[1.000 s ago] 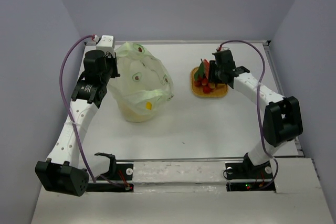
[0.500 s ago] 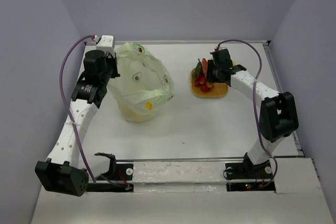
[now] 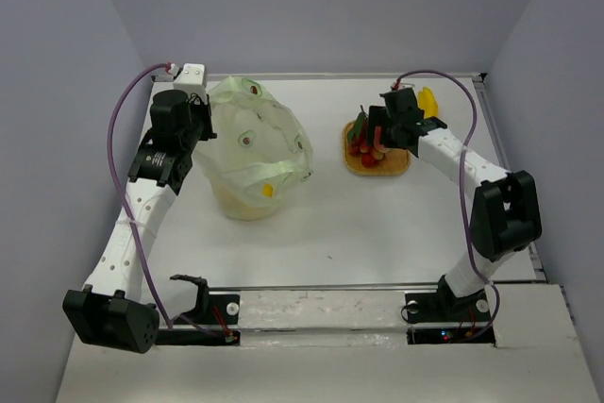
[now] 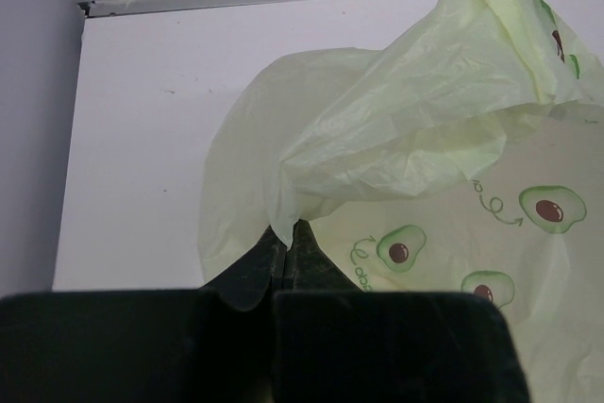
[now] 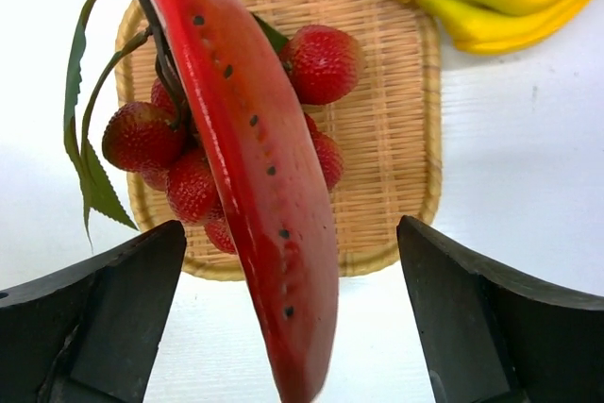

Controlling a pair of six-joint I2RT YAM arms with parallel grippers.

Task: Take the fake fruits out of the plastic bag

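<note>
The pale green plastic bag (image 3: 253, 153) stands at the left of the table, and a fold of it (image 4: 425, 139) is pinched in my left gripper (image 4: 285, 228), which is shut at the bag's left side (image 3: 203, 125). A small yellow piece (image 3: 267, 190) shows through the bag's front. My right gripper (image 5: 291, 228) hangs open over the woven orange mat (image 5: 396, 167). A red watermelon slice (image 5: 255, 158) stands between its fingers, touching neither. A cluster of red berries (image 5: 160, 148) with green leaves lies on the mat. A yellow banana (image 5: 510, 7) lies on the table just beyond it.
The mat (image 3: 392, 165) sits at the right back of the white table. A raised rail (image 3: 377, 75) runs along the back edge, and grey walls close in on both sides. A bare stretch of table (image 3: 330, 224) lies between the bag and the arm bases.
My right gripper has opened wide and let go of the red slice. The banana now shows behind the right wrist. The left arm and the bag have not moved.
</note>
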